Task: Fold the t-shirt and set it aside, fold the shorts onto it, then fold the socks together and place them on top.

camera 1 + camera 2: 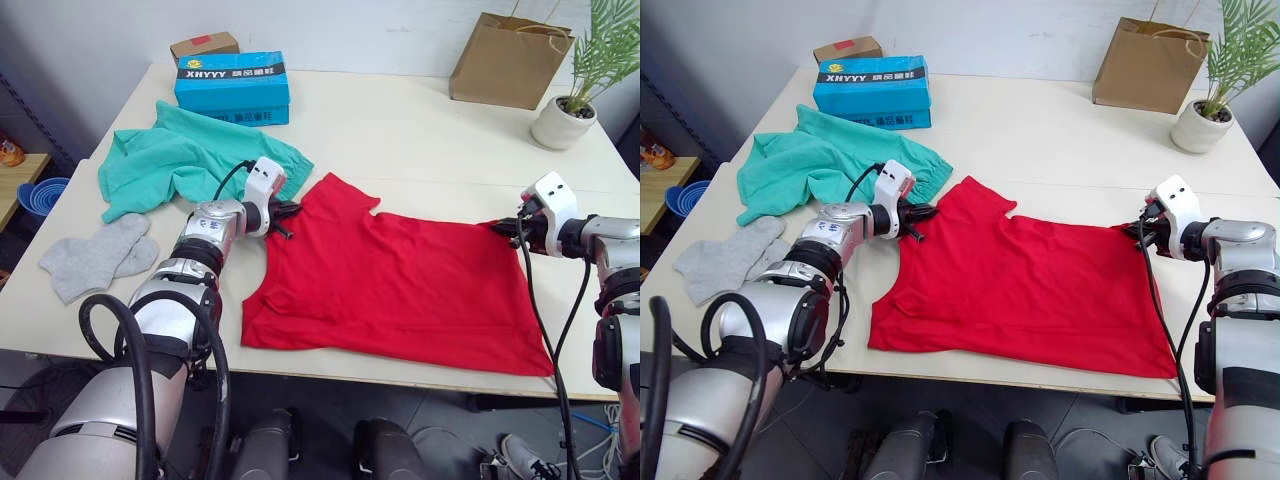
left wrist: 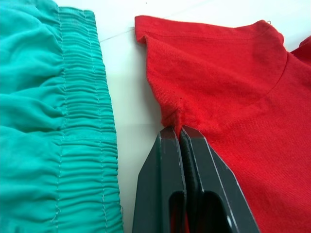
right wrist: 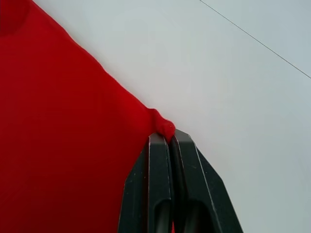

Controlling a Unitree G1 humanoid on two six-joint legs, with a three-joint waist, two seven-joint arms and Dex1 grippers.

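The red t-shirt [image 1: 400, 285] lies spread out on the white surface [image 1: 420, 130], with its neck end by the robot's left and its bottom hem by the robot's right. The left gripper [image 2: 180, 130] has its two black fingers pressed tight together on a little pinch of the shirt near the sleeve. The right gripper [image 3: 165, 135] does the same at a far corner of the hem, with a small red bump of cloth poking out between the finger tips.

The step in hand looks like pulling the shirt taut and straight before folding. To do it well, both arms should lift only a little and move together at the same speed, so the cloth stays smooth and straight between them. The far edge should end up straight. Both pinches are small, so a quick tug might pull the cloth free.

The left arm reaches forward, with the wrist low and close to the surface. The right arm comes in from the right side, also low, and its gripper points in toward the shirt.

The teal-green shorts [image 1: 180, 160] lie crumpled just beside the left gripper, and their waistband is very close to the sleeve. The two grey socks [image 1: 95, 258] lie flat near the left edge. A blue box [image 1: 232, 85] sits behind the shorts.
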